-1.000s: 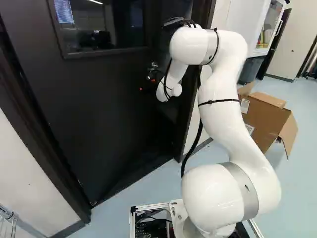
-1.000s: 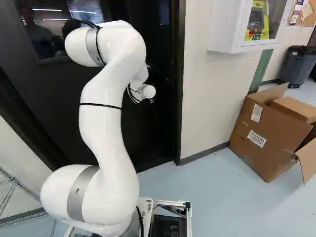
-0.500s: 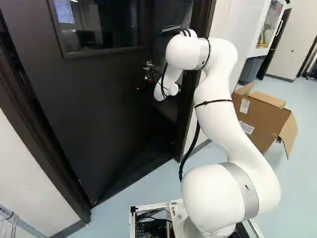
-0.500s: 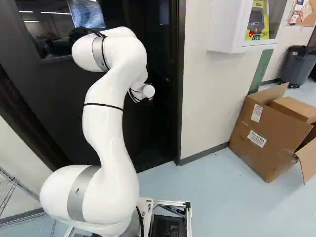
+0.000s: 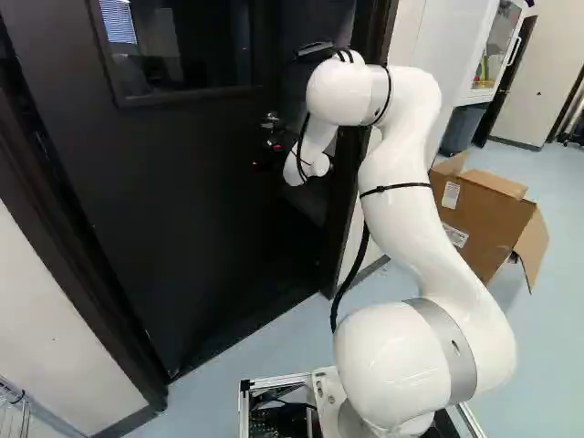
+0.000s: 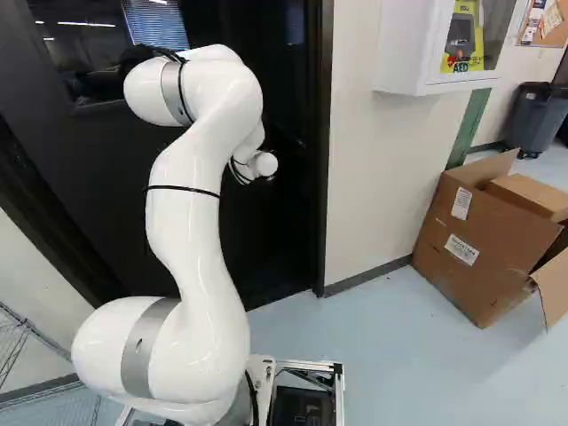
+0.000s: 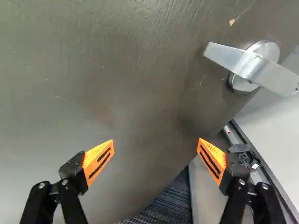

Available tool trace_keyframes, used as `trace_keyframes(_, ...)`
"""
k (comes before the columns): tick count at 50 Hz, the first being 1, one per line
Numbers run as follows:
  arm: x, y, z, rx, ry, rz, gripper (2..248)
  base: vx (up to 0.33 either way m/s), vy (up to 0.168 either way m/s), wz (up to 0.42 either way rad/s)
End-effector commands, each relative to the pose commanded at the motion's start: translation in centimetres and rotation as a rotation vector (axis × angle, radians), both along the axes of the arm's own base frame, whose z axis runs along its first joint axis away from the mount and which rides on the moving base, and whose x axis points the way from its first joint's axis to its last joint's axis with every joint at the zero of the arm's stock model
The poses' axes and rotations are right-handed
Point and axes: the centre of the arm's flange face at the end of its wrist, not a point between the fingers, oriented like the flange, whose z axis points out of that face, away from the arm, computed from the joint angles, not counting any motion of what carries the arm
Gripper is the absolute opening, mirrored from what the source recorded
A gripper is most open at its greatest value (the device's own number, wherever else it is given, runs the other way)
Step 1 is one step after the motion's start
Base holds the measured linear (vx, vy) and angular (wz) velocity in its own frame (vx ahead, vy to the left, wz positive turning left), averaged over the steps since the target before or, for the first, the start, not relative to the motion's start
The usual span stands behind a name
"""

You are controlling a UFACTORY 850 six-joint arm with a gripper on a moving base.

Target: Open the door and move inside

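Wider swings the tall black windowed door, ajar, left in the left base view! Black two-fingered gripper, orange pads spread apart; silver lever handle ahead; white jointed arm shifted left too.

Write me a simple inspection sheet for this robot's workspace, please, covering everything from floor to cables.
Surface: pale blue floor; dark striped flooring beyond the door's edge.
Job's things: dark door, seemingly ajar; metal lever handle on it.
Clutter: open cardboard box on the floor, right side of the right base view.
Gripper: open, nothing held, handle ahead and off to one side.
Cables: black cable hanging beside the white arm.
Surroundings: white wall cabinet, grey bin.
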Motion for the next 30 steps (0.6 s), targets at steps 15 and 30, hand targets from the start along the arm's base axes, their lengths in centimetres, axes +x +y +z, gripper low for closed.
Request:
trace_keyframes(15,-2.7,-0.2,0.6,0.016,0.028,-0.026,247,0.000,0.000,0.000)
trace_keyframes(30,-5.5,-0.4,1.2,0.037,0.055,-0.062,247,0.000,0.000,0.000)
